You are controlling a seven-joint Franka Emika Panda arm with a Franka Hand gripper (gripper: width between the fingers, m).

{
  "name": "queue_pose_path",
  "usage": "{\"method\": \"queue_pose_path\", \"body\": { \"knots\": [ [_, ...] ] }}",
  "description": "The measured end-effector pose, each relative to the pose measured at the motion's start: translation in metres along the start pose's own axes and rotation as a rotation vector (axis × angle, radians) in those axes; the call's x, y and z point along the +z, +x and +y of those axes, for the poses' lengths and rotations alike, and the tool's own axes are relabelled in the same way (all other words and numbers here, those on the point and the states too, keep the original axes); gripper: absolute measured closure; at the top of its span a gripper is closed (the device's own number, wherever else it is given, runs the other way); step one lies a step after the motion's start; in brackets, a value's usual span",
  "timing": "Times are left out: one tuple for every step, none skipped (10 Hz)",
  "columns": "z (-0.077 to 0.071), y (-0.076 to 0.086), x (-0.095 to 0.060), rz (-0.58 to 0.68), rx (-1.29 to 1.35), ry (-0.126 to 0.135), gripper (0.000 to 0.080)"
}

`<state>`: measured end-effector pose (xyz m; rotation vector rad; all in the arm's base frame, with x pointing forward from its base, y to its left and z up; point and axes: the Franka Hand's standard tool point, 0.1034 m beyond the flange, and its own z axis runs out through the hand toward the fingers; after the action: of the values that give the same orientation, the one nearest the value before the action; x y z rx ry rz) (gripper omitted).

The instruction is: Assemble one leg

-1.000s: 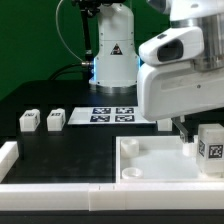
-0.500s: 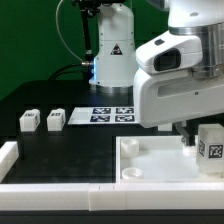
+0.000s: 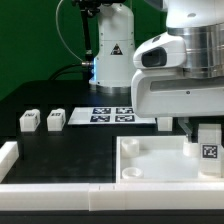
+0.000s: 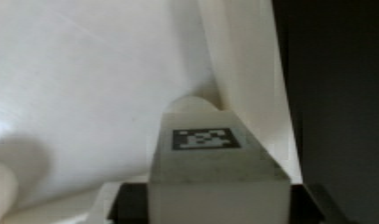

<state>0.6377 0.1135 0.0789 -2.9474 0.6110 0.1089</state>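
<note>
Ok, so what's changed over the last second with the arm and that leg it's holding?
The gripper, shut on the leg, has shifted slightly toward the exterior view's left. It seems to have twisted the leg, because the tag now looks rotated. The leg stays gripped at the tabletop's corner on the exterior view's right. The three loose legs and the marker board have not moved.

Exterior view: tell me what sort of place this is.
Probably a robotics lab bench: a tagged marker board, a robot arm whose gripper grips a tagged leg, and three loose legs.
</note>
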Motion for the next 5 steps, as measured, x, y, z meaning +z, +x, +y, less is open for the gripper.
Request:
{"method": "queue_pose_path", "body": {
  "knots": [
    [-0.0008,0.0010,0.0014,0.027,0.222,0.011,0.0503],
    [-0.0007,0.0002,0.0024,0.039,0.431,0.035,0.0503],
    [-0.0037,-0.0023,0.0037,0.029,0.716,0.059,0.0503],
    [-0.0085,-0.0035,0.0048,0.015,0.967,0.085,0.0502],
    [-0.0089,-0.0021,0.0051,0.014,1.108,0.103,0.0502]
  ]
}}
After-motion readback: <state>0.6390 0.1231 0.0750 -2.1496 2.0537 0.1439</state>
